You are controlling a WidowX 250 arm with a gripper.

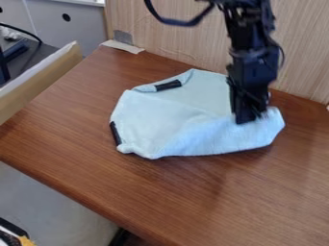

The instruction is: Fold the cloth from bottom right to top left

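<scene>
My gripper point(249, 117) hangs down from the upper right, its tip at the right part of the light blue cloth point(160, 120). The cloth lies on the brown table, its lower right side turned up in a raised fold around and to the right of the gripper. A black strip shows on the cloth's upper left edge and another on its left edge. Whether cloth is held between the fingertips is hard to make out.
The brown table point(83, 144) has a wooden panel point(173, 33) along its back. A light wooden edge point(45, 79) with dark items beyond it stands at the left. A taped scrap point(122, 46) lies at the back left corner.
</scene>
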